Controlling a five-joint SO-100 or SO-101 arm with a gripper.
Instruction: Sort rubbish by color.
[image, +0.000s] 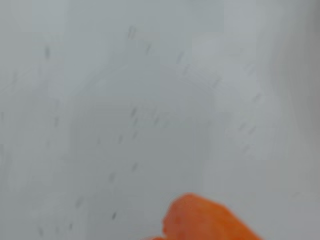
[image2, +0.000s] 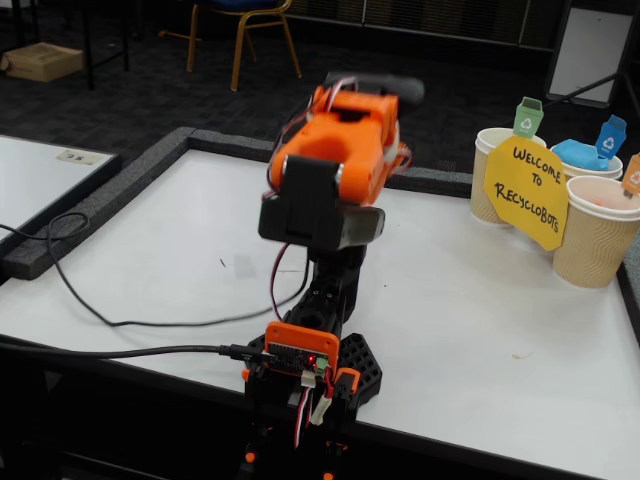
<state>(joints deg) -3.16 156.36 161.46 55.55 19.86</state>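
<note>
A blue crumpled lump (image2: 578, 153) of rubbish fills the top of the middle paper cup, under a blue flag. An orange tint (image2: 603, 197) shows inside the nearest cup, too small to make out. No green lump shows. In the fixed view the orange arm (image2: 335, 150) stands raised over the white table (image2: 480, 330), blurred, and its body hides the gripper. The wrist view is blurred and shows only bare white table and one orange fingertip (image: 205, 220) at the bottom edge. Nothing shows beside that fingertip.
Three beige ribbed cups stand at the far right: green flag (image2: 498, 170), blue flag (image2: 600, 165), orange flag (image2: 597, 235). A yellow sign (image2: 527, 190) leans on them. A black cable (image2: 100, 310) loops across the left. Black foam (image2: 120, 190) borders the table.
</note>
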